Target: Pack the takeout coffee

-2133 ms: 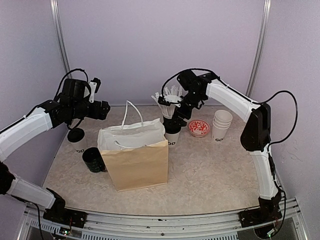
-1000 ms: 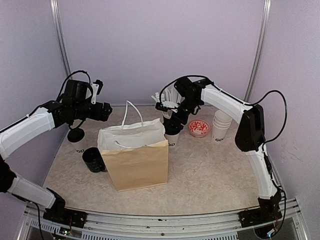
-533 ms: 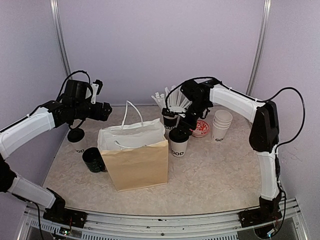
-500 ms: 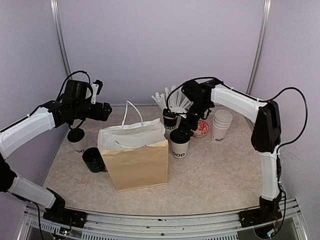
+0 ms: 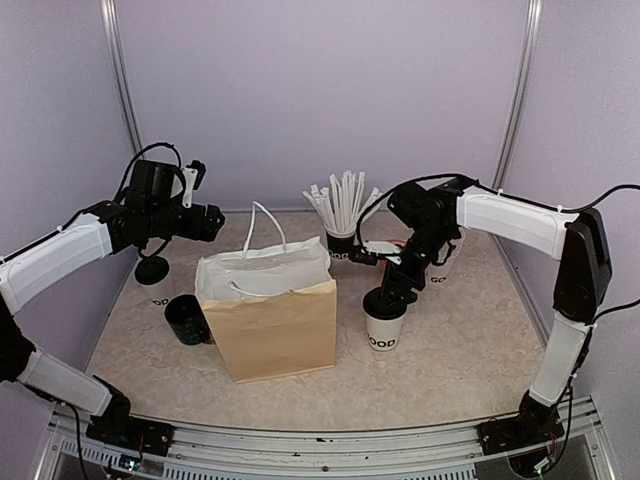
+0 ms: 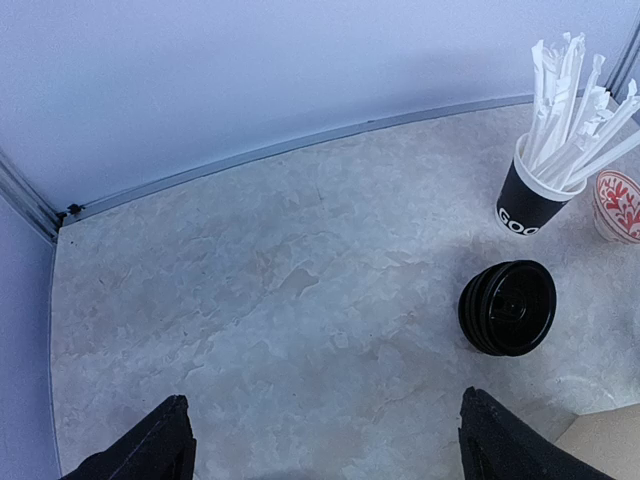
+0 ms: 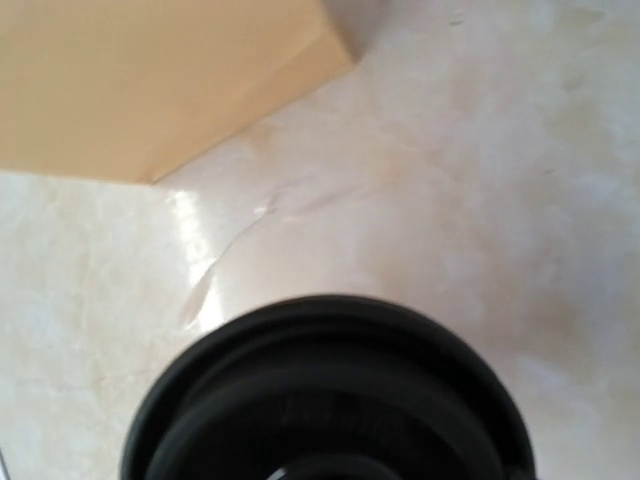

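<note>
The takeout coffee (image 5: 384, 326), a white paper cup with black lettering and a black lid, hangs from my right gripper (image 5: 393, 291), just right of the brown paper bag (image 5: 272, 312) and low over the table. I cannot tell whether the cup touches the table. In the right wrist view the black lid (image 7: 330, 400) fills the bottom and hides my fingers; the bag's corner (image 7: 150, 80) is at the top left. My left gripper (image 5: 208, 222) is open and empty, held in the air behind the bag's left side; its fingertips (image 6: 172, 440) stand wide apart.
A black cup of white straws (image 5: 340, 240) stands behind the bag, also in the left wrist view (image 6: 535, 190). A stack of black lids (image 6: 507, 307) lies behind the bag (image 5: 152, 268). A dark green mug (image 5: 187, 320) stands by the bag's left side. Stacked white cups (image 5: 443, 252) stand behind my right arm.
My right gripper has carried the coffee cup from behind the bag, near the straws, forward and right to the bag's right side. The left arm has stayed still.
</note>
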Tool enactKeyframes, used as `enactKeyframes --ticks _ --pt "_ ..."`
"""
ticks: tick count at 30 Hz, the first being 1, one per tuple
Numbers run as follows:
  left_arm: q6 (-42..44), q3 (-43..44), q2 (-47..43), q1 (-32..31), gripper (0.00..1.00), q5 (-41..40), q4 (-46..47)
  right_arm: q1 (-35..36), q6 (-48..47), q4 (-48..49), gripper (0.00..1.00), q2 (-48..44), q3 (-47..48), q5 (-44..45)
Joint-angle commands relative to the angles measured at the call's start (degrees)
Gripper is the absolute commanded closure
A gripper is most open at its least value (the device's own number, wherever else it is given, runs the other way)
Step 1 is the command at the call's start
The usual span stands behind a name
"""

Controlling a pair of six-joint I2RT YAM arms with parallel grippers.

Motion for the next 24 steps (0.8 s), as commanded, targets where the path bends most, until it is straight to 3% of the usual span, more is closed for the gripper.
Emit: enactKeyframes --ticks 1,5,8,18,24 --pt "-0.6 0.5 0.4 0.4 0.11 2.1 1.2 1.6 -1.8 2.5 0.32 -3.3 -5.0 0.2" --pt "0.0 0.2 0.1 0.3 0.13 4.7 1.0 2.9 -4.8 1.2 0.24 -5.4 -6.8 2.2" --pt "0.4 -0.5 -0.4 0.3 0.13 9.2 1.4 3.5 -7.2 -0.3 0.01 -7.1 -6.8 3.0" --pt "0.9 -1.8 -1.3 0.3 0.13 11.5 1.4 4.0 -14.1 -4.7 0.01 -9.5 -0.9 4.7" --pt "0.9 -2.1 -1.5 0.4 0.13 11.8 1.3 6.0 -20.3 -13.1 0.03 -7.7 2.4 6.8"
